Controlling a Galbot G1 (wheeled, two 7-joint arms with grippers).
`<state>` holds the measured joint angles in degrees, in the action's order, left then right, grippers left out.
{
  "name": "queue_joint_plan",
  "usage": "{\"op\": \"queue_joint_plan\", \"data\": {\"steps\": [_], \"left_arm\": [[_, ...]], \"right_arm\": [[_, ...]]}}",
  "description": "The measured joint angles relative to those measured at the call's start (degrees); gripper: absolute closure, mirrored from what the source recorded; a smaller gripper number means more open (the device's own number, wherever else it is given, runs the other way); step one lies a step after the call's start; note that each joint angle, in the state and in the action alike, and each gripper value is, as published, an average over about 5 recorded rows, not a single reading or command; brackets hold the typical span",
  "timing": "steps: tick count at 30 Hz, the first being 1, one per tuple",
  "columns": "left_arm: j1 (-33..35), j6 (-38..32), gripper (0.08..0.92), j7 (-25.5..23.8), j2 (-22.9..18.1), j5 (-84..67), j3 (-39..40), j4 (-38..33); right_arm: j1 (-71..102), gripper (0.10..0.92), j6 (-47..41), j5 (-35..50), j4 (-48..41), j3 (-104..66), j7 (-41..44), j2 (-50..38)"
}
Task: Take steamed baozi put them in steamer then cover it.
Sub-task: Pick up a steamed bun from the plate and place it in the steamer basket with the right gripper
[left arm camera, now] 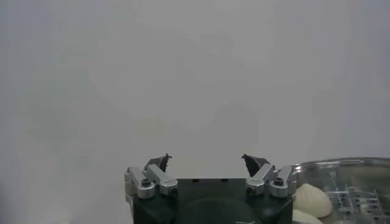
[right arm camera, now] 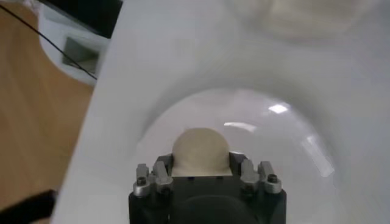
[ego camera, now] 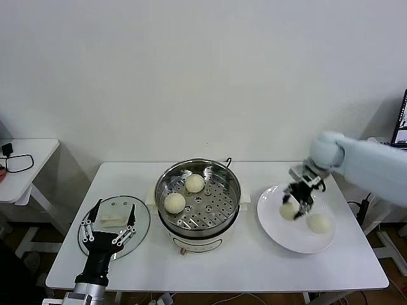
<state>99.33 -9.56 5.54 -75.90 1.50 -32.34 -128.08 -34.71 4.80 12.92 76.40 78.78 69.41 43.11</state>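
Note:
The steamer (ego camera: 160,190) stands open mid-table with two steamed baozi (ego camera: 194,183) (ego camera: 175,203) on its perforated tray. To its right, a white plate (ego camera: 280,235) carries two more. My right gripper (ego camera: 294,202) is shut on the nearer-to-steamer baozi (ego camera: 290,211), which is still low over the plate; the other bun (ego camera: 318,223) lies free beside it. In the right wrist view that baozi (right arm camera: 201,149) sits between my fingers (right arm camera: 163,165) above the plate (right arm camera: 286,164). The cover (ego camera: 143,222) lies flat on the table to the left. My left gripper (ego camera: 113,211) hovers open over it, empty (left arm camera: 207,159).
A white side table (ego camera: 32,152) with a black cable stands off to the left. A cord runs behind the steamer (ego camera: 227,161). The steamer's rim (left arm camera: 347,164) and a bun (left arm camera: 312,199) show in the left wrist view. A monitor edge (ego camera: 402,121) is at far right.

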Motion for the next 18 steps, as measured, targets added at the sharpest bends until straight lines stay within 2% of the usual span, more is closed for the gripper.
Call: {"op": "queue_joint_plan", "data": {"steps": [9,18], "left_arm": [[0.22,0.00,0.177,0.00,0.05,-0.02,0.03,-0.46],[0.18,-0.04,0.177,0.00,0.09,-0.10,-0.10,-0.46]], "right_arm": [[-7.28,0.392,9.39,-0.36,5.18,-0.58,-3.01,7.24],[-6.95,0.393,20.34,-7.86,9.08,-2.77,-6.26,14.43]]}}
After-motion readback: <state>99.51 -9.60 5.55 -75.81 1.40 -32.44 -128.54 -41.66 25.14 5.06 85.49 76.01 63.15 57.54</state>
